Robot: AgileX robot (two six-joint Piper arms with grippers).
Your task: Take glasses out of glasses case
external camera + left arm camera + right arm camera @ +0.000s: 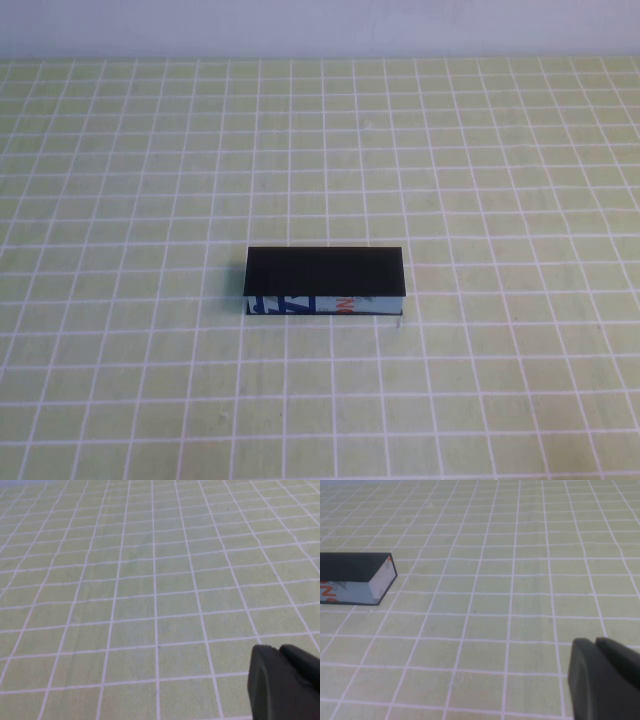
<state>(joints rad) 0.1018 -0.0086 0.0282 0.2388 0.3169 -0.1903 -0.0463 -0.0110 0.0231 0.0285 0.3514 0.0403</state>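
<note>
A pale green tabletop (pixel 480 180) ruled with a grid of thin white lines fills nearly the whole frame (squares throughout), and a plain whitish wall (pixel 320 25) strip runs along the top edge.

Only thing standing on the checkered table (pixel 500 150) is the glasses case (pixel 324 280), lid shut, sitting mid-table a bit toward the near edge. Open cloth on every side out to all edges and corners. Left gripper (pixel 285 682) and right gripper (pixel 605 680) both hang over bare cloth, well off the case.
</note>
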